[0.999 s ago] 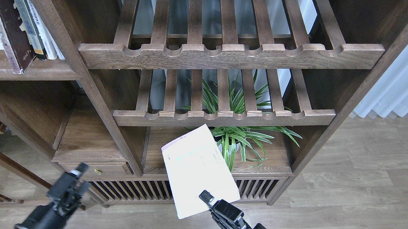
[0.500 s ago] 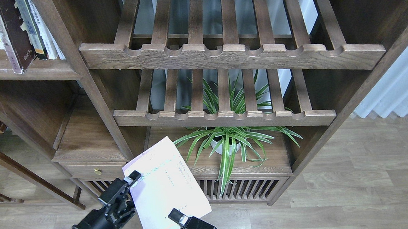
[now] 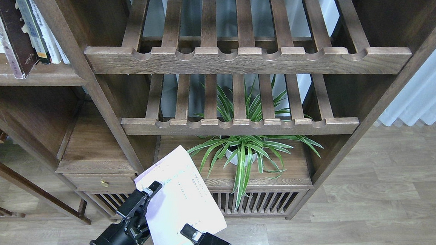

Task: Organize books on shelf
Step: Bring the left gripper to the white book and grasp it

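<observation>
A pale pink book (image 3: 183, 200) with small print on its cover is held tilted in front of the lower shelf. My right gripper (image 3: 190, 231) comes up from the bottom edge and is shut on the book's lower edge. My left gripper (image 3: 151, 190) is at the book's left edge, with one fingertip (image 3: 155, 185) lying over the cover. I cannot tell whether it is clamped on the book. Several books (image 3: 19, 32) stand leaning on the upper left shelf (image 3: 18, 79).
A potted spider plant (image 3: 242, 155) stands in the lower middle compartment behind the book. Two slatted wooden racks (image 3: 244, 58) fill the middle of the bookcase. A drawer with a brass knob (image 3: 101, 183) sits at lower left. There is wooden floor (image 3: 378, 203) to the right.
The right gripper carried the book left and down. The left arm swung in from the far left, and its gripper now touches the book's left edge.
</observation>
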`<state>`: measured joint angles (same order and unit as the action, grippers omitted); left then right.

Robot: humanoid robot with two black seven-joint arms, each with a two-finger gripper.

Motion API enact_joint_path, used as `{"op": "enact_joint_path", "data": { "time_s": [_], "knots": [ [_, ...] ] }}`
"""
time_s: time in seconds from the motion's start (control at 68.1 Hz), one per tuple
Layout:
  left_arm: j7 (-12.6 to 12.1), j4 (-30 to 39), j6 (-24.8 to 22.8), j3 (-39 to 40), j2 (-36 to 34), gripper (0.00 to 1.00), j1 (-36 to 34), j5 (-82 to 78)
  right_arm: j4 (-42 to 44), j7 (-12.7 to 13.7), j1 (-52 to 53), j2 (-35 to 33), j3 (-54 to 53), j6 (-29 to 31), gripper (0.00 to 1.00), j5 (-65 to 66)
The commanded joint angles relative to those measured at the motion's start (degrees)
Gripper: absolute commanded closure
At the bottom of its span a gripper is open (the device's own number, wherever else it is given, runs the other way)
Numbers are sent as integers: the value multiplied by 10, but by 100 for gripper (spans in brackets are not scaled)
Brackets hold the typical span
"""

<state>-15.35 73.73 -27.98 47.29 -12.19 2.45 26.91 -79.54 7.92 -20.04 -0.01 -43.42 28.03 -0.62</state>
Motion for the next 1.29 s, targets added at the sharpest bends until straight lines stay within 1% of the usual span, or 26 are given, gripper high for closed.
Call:
{"op": "enact_joint_path", "data": {
  "time_s": [0.0, 0.088, 0.132, 0.162, 0.323, 0.441, 0.72, 0.808, 0.867, 0.896, 0.911, 0.926, 0.94, 0.955, 0.97, 0.984, 0.999, 1.058, 1.073, 1.087, 1.117, 1.19, 1.278],
  "knots": [
    [1, 2, 0, -3, 10, 68, -2, 1, 0, 1, -3, 0, -2, 0, 91, 0],
    [9, 3, 0, -4, 15, 78, -3, 1, 0, 1, -3, 0, -2, 0, 90, 1],
    [14, 4, 0, -4, 15, 86, -6, 1, 1, 1, -3, 0, -3, 0, 90, 1],
    [17, 4, 0, -4, 14, 89, -9, 1, 3, 1, -3, 0, -3, 0, 89, 1],
    [24, 4, 0, -4, 12, 91, -11, 1, 17, -1, -3, 0, -10, 0, 88, 0],
    [24, 11, 0, -9, 5, 92, -11, 1, 29, -8, -2, 0, -23, 0, 88, 0],
    [24, 23, 0, -10, -14, 92, -10, 1, 47, -11, 5, 0, -40, 0, 87, -4],
    [24, 25, 0, -10, -27, 92, -8, 1, 48, -15, 5, 0, -40, 0, 87, -5],
    [24, 25, 0, -10, -32, 92, -8, 1, 48, -16, 5, 0, -40, 0, 86, -5],
    [24, 25, 0, -10, -35, 92, -8, 1, 48, -16, 6, 0, -40, 0, 81, -5],
    [24, 25, 0, -8, -36, 92, -8, 1, 48, -16, 6, 0, -40, 0, 74, -5],
    [24, 25, 0, -8, -37, 92, -8, 1, 48, -16, 6, 0, -40, 0, 71, -5],
    [24, 25, 0, -6, -38, 92, -8, 1, 48, -16, 7, 0, -40, 0, 61, -4],
    [24, 25, 0, -5, -39, 92, -8, 1, 48, -15, 7, 0, -40, 0, 56, -4],
    [24, 25, 0, -4, -39, 92, -8, 1, 48, -15, 7, 0, -40, 0, 48, -4],
    [24, 25, 0, 0, -42, 92, -8, 1, 47, -14, 8, 0, -40, 0, 31, -4],
    [23, 25, 0, 2, -42, 92, -9, 1, 47, -14, 8, 0, -39, 0, 25, -2],
    [22, 27, 0, 9, -59, 92, -8, 0, 47, -15, 9, 0, -37, 0, 14, -5],
    [22, 31, 0, 11, -65, 92, -7, 0, 47, -15, 9, 0, -37, 0, 8, -4],
    [22, 33, 0, 12, -69, 92, -5, 0, 47, -15, 9, 0, -37, 0, 4, -4],
    [23, 40, 0, 17, -78, 92, -3, 0, 49, -15, 11, 0, -39, 0, 0, -5],
    [23, 51, 0, 34, -92, 92, 6, -1, 49, -16, 12, 0, -40, 0, 0, -8],
    [17, 63, 0, 76, -108, 92, 18, -4, 52, -16, 13, 0, -41, 0, 0, -8]
  ]
}}
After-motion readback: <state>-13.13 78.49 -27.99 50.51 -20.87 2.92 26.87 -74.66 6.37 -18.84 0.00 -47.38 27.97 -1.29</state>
